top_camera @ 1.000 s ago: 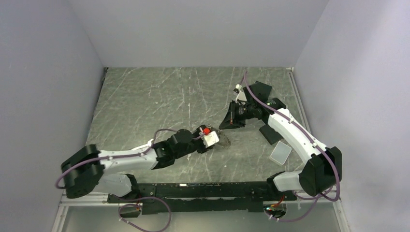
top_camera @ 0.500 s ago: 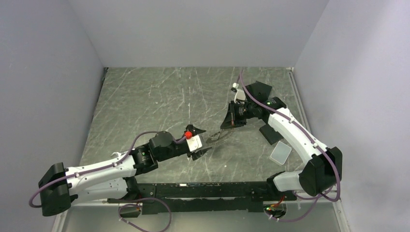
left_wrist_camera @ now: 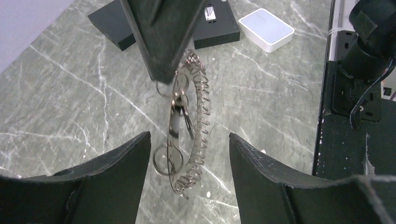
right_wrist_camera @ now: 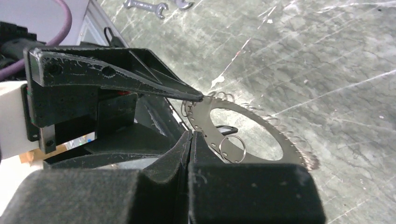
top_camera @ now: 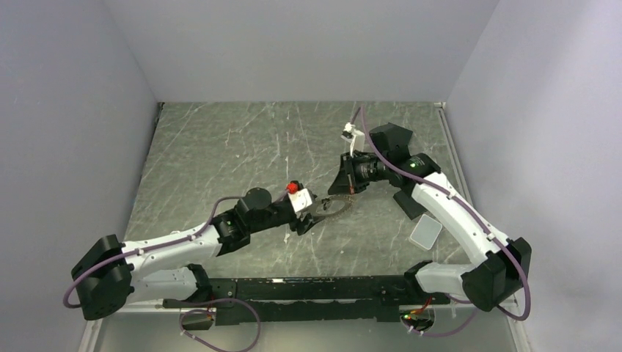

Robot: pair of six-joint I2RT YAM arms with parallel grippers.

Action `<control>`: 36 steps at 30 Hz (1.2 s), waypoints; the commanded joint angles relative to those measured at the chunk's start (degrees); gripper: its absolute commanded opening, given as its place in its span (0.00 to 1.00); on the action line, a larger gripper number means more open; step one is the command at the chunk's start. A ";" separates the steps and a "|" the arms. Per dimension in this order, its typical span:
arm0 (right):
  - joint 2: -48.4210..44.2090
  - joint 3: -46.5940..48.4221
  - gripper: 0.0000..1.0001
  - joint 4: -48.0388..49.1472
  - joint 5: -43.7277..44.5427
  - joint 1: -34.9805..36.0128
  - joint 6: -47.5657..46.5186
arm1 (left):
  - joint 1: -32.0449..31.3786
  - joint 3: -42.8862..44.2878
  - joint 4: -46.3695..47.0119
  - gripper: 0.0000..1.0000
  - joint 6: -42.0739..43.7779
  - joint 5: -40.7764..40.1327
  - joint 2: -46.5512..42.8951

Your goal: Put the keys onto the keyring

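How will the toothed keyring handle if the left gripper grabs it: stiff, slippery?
Probably stiff: the keyring looks flat though the right gripper pinches only its edge. Likely slippery on the bare metal faces, though the toothed edge may snag. The small rings hanging from it would probably swing if nudged.

table (top_camera: 220,147): dark grey-green stone look, streaked with white veins and pale scratches
keyring (top_camera: 331,207): shiny silver-grey metal, the toothed rim catching pale glints
small rings (right_wrist_camera: 232,148): the same bright silver
left gripper (left_wrist_camera: 189,140): matt black fingers (left_wrist_camera: 116,172), scuffed grey along the edges
knob (top_camera: 293,187): red, above a white block
right gripper (right_wrist_camera: 190,133): black, worn pale at the ridges
arms (top_camera: 447,213): white shells; black joints
cables (top_camera: 176,238): dull purple
black boxes (left_wrist_camera: 112,21): plain black
white box (left_wrist_camera: 266,29): pale grey top, white rim
tray (top_camera: 426,232): milky, translucent
walls (top_camera: 308,44): plain pale lilac-grey
wrench (right_wrist_camera: 144,5): silver
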 commanded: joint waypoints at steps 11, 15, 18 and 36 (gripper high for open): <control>-3.53 -0.93 0.00 7.74 -2.26 4.55 -5.31 | 0.11 4.49 3.83 0.40 -0.30 3.46 2.21; -4.37 -1.39 0.00 8.99 -2.93 4.52 -5.37 | 0.15 4.05 3.26 0.29 -0.28 3.33 1.66; -4.76 -1.29 0.00 9.19 -2.84 4.60 -5.65 | 0.17 4.03 2.34 0.23 0.15 3.08 1.05; -3.22 0.82 0.41 8.19 -0.97 4.69 -4.49 | 0.16 2.13 4.11 0.00 -1.35 -0.18 -2.06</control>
